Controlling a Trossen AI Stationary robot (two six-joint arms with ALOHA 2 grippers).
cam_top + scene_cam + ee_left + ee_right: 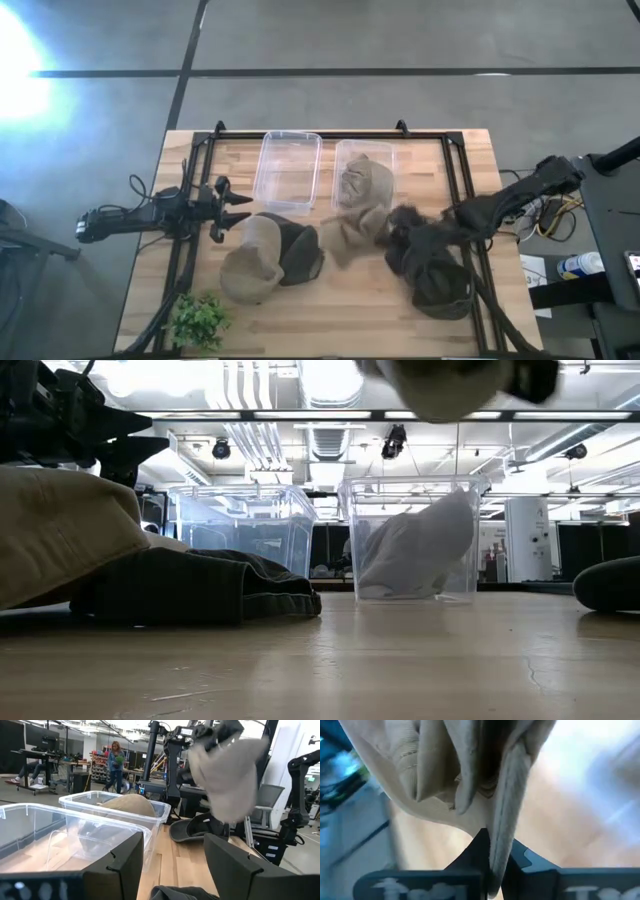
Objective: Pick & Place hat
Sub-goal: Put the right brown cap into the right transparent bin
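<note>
My right gripper (pixel 393 226) is shut on a tan hat (pixel 352 236) and holds it in the air just near of the right clear bin (pixel 340 160). That bin holds another tan hat (pixel 364 180). The left clear bin (pixel 288 170) has nothing in it. My left gripper (pixel 238 214) is open and hovers at the far edge of a tan hat (pixel 250 268) that lies on the table beside a dark hat (pixel 302 254). Another dark hat lies under my right arm. In the left wrist view the held hat (pixel 226 770) hangs above the table. My right gripper pinches a thin edge of the tan hat's fabric (pixel 501 835) between its two fingers (pixel 475 851). The hat is lifted clear of the table (pixel 450 385) and bulges out loosely beyond the fingertips.
A small green plant (pixel 200 320) stands at the table's near left corner. A black frame rail (pixel 330 132) runs around the work area. Bare wood lies along the near edge (pixel 340 320). People stand in the room behind (pixel 116 762).
</note>
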